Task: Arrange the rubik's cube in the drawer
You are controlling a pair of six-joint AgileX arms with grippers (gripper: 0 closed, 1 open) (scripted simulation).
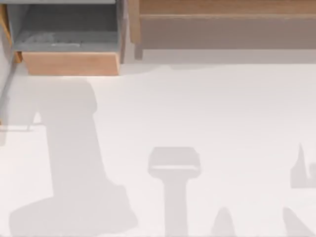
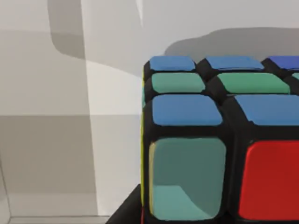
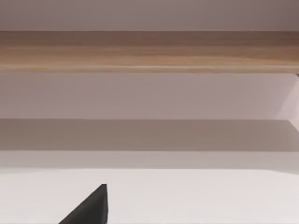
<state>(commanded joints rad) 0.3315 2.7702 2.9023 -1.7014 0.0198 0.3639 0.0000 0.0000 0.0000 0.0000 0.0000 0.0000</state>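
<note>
The left tool [image 2: 125, 212] appears as a dark edge beside the lower left corner of the rubik's cube [image 2: 205, 140]. We cannot tell whether it is spread or pressed on the cube. The cube sits very close to the left wrist camera, with blue and green stickers on top and teal and red ones on the near face. We judge that this closeness means the cube is carried or supported at the tool rather than lying free. Behind the cube are pale grey flat surfaces, and the cube's shadow falls on them. We cannot confirm whether these are the inner walls of the drawer [image 1: 71, 63]. The drawer stands pulled open, its grey cavity exposed behind the light-wood front panel, which leaves access from above. To the right of the drawer, just beside it, runs the long wooden shelf [image 1: 222, 24]. Its nearest end is the closest obstacle to any approach. In front of the drawer the table [image 1: 197, 108] carries only arm shadows. The right tool [image 3: 91, 207], state not determinable, is parked facing the shelf, well apart from the drawer.
</note>
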